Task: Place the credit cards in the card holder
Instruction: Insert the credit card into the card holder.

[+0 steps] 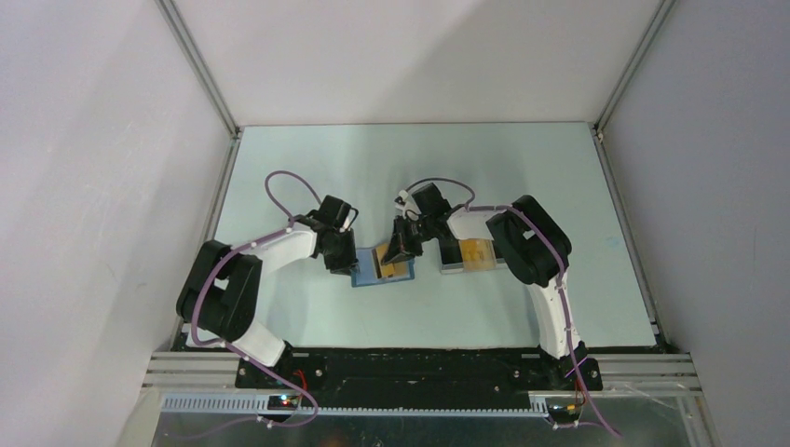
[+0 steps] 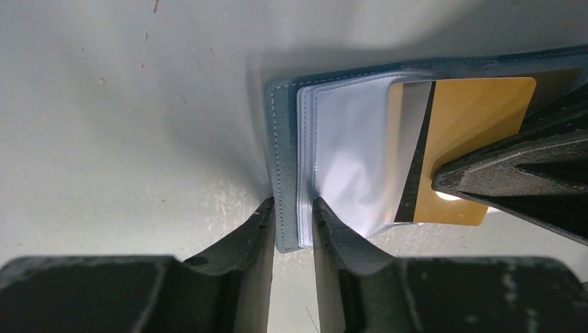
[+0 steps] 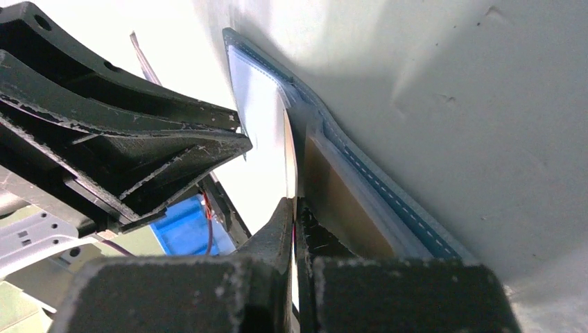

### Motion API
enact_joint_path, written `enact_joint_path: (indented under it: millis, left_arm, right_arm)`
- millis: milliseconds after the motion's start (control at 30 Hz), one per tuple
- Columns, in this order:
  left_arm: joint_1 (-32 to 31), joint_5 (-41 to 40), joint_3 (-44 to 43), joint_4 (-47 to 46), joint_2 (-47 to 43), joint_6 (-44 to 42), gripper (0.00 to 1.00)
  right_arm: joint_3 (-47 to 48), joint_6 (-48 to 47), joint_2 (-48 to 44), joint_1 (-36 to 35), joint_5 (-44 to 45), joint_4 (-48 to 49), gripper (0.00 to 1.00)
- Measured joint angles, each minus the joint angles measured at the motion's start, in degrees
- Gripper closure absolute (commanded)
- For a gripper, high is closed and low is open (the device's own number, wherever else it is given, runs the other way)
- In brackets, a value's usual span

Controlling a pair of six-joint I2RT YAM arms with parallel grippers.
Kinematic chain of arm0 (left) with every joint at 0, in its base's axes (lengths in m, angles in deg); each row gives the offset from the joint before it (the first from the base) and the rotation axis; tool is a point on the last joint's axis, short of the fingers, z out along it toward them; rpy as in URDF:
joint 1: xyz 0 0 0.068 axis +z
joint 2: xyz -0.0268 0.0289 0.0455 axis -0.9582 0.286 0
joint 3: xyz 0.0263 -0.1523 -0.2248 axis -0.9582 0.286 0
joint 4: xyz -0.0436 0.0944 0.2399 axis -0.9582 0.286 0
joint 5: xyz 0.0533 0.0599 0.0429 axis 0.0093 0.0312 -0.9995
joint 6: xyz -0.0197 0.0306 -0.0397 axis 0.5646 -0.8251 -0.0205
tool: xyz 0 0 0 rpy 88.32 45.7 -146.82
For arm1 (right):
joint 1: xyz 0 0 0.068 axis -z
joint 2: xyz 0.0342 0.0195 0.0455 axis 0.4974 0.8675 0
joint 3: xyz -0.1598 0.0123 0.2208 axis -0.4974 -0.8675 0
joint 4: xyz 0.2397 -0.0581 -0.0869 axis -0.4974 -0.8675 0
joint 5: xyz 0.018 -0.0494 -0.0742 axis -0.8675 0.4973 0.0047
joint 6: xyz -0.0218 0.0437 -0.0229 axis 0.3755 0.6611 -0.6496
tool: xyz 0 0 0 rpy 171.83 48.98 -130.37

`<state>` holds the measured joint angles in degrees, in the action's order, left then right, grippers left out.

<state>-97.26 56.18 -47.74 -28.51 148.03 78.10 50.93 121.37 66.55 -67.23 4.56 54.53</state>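
Pale desk [image 1: 307, 168] carries the open blue card holder [image 2: 284, 139]. A yellow credit card [image 2: 464, 146], pinched tight in the right claw [image 3: 295, 208], seems to enter a clear sleeve just ahead of that claw. Between its fingers the left claw [image 2: 291, 216] clamps the holder's outer edge (a useful anchor), so slide the card in flat and slowly.

Pale green table [image 1: 307, 168] inside white-walled enclosure [image 1: 84, 140], aluminium posts [image 1: 197, 63] at rear corners. Clear compartmented tray [image 1: 447, 267] right of centre on table. Black mounting plate [image 1: 419, 363], slotted metal rail [image 1: 391, 404] along near edge.
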Motion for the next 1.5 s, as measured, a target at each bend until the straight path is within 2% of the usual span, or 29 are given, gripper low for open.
enact_joint_path:
  millis: [367, 400, 467, 567, 767, 1067, 1500]
  left_arm:
    - [0.0, 0.2, -0.3, 0.4, 0.2, 0.1, 0.69]
    - [0.0, 0.2, -0.3, 0.4, 0.2, 0.1, 0.68]
    - [0.2, 0.7, -0.3, 0.4, 0.1, 0.2, 0.67]
    - [0.9, 1.9, -0.1, 0.3, -0.3, 0.4, 0.64]
    - [5.0, 5.4, 0.7, -0.2, -5.6, 0.8, 0.62]
    - [7.7, 5.4, 1.9, -0.9, -8.6, 0.8, 0.66]
    - [5.7, 8.7, 2.2, -5.6, -3.1, 3.4, 0.63]
  right_arm:
    - [-1.7, 4.9, 0.0, -1.7, 1.0, 6.4, 1.0]
    - [-1.7, 5.0, 0.0, -2.0, 1.4, 6.5, 0.97]
    - [-1.7, 5.0, -0.1, -2.4, 2.3, 6.5, 0.85]
    - [-1.7, 4.4, -0.6, -2.8, 4.1, 5.3, 0.63]
    - [-1.2, 1.0, -4.0, -3.8, 8.1, -0.8, 0.44]
    - [1.2, -4.7, -7.0, -4.5, 14.5, -11.4, 0.32]
    - [6.6, -11.4, -8.0, -5.5, 23.8, -24.5, 0.22]
